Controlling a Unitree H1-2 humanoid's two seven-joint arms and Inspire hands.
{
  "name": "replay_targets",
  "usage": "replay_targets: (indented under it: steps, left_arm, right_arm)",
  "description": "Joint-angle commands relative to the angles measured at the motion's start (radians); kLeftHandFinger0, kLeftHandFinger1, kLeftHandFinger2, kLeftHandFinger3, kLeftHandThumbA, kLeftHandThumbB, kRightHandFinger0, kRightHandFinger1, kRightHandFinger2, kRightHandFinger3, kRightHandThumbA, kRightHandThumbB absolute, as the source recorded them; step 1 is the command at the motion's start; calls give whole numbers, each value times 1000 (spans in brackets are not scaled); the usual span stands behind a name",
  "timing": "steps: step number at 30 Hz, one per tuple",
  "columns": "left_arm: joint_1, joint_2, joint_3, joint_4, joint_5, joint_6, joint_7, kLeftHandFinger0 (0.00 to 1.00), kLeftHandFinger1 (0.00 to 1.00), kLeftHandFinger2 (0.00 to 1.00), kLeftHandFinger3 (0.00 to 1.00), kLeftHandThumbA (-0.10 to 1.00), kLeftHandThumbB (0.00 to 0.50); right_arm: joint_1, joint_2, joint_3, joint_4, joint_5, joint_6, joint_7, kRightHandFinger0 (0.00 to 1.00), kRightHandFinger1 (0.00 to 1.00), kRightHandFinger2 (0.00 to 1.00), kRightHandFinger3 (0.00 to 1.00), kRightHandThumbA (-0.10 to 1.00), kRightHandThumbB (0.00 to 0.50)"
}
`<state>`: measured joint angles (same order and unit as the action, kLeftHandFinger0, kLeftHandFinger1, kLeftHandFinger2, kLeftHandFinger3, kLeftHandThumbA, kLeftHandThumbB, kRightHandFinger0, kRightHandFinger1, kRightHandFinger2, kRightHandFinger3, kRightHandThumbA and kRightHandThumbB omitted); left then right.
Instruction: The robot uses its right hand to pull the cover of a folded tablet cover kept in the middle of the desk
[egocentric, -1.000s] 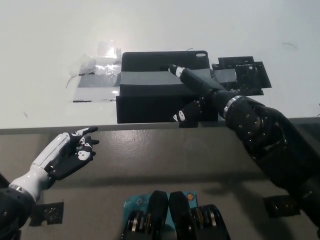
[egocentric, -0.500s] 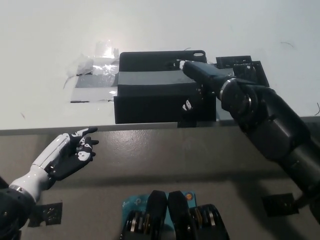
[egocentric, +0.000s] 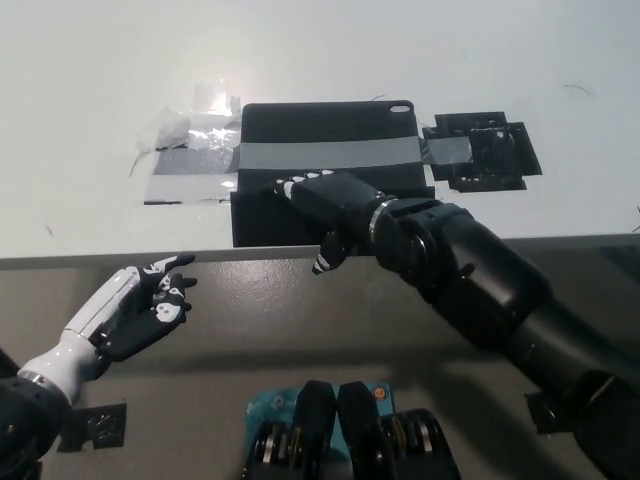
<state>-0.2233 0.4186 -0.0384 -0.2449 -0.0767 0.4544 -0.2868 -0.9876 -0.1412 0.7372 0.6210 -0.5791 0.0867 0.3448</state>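
A black folded tablet cover (egocentric: 300, 125) lies flat in the middle of the white desk (egocentric: 320, 50), with a grey tape strip (egocentric: 330, 155) running across it. My black right hand (egocentric: 320, 205) hovers over the cover's near half by its front edge, fingers spread, holding nothing; one finger hangs over the desk's edge. Below the desk's edge at the lower left, my white left hand (egocentric: 135, 305) rests open, well away from the cover.
Clear and grey tape patches (egocentric: 190, 160) are stuck on the desk left of the cover. A black taped patch (egocentric: 485, 150) lies just to its right. The desk's front edge (egocentric: 120, 258) runs across the picture's middle.
My right hand has drawn back from the cover's far right part to its near front edge, moving leftward. The cover lies as before. The left hand has stayed still.
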Motion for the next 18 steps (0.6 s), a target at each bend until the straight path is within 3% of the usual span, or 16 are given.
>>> replay_targets:
  steps: [1, 11, 14, 18]
  left_arm:
    - [-12, 18, 14, -35, -6, 16, -8, 764, 851, 964, 1000, 1000, 97]
    - [-7, 14, 12, -28, -1, 10, -6, 762, 851, 964, 1000, 1000, 99]
    - [-4, 16, 13, -29, -4, 8, -9, 765, 854, 964, 1000, 1000, 101]
    - [-4, 18, 17, -26, -5, 9, -9, 767, 842, 949, 1000, 1000, 112]
  right_arm:
    - [-39, -34, 6, -24, -59, -51, 26, 1000, 1000, 1000, 1000, 1000, 500]
    - [34, -50, -43, -68, -42, -28, 33, 1000, 1000, 1000, 1000, 1000, 500]
    - [98, 17, -138, -111, 78, 62, 88, 1000, 1000, 1000, 1000, 1000, 500]
    - [156, 77, -167, -216, 59, 137, 102, 1000, 1000, 1000, 1000, 1000, 497]
